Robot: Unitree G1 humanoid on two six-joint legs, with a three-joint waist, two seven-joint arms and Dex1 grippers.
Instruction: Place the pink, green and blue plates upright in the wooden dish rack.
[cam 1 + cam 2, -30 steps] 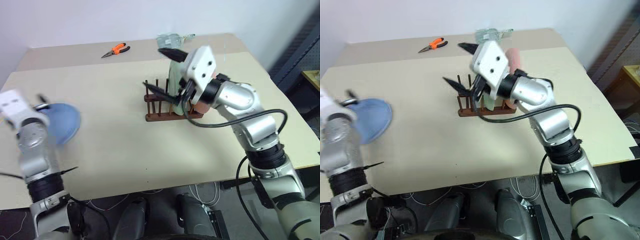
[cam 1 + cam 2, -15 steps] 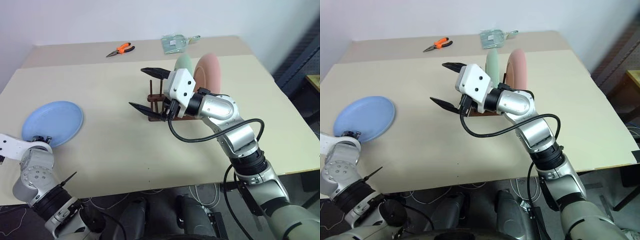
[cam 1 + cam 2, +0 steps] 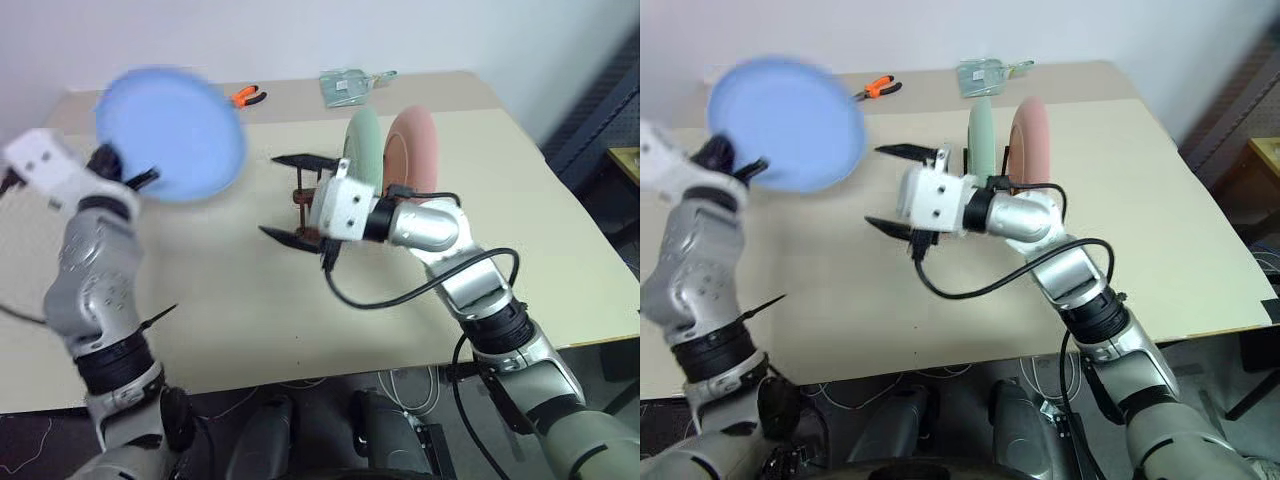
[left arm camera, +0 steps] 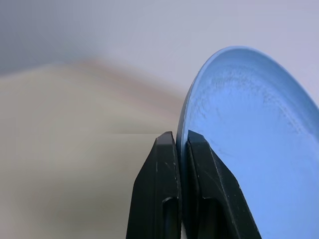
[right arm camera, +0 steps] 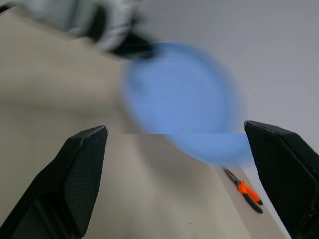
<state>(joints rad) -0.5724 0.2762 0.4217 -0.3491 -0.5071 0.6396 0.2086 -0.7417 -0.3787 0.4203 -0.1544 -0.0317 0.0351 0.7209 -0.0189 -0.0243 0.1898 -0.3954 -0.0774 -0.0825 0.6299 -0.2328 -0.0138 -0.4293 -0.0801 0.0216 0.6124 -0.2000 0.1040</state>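
Observation:
My left gripper [image 4: 182,142] is shut on the rim of the light blue plate [image 3: 170,135] and holds it in the air over the table's far left, tilted up on edge. The green plate [image 3: 365,140] and the pink plate [image 3: 415,150] stand upright side by side in the dark wooden dish rack [image 3: 300,195] at the table's middle. My right gripper [image 3: 270,195] hangs open just left of the rack, pointing toward the blue plate [image 5: 182,99], with nothing between its fingers.
Orange pliers [image 3: 875,88] lie at the back of the beige table [image 3: 230,290], partly behind the raised plate. A clear packet [image 3: 350,82] lies at the far edge behind the rack.
My left gripper has shut on the blue plate's rim and lifted it off the table, up and to the right. My right gripper stayed open and drifted slightly down and left.

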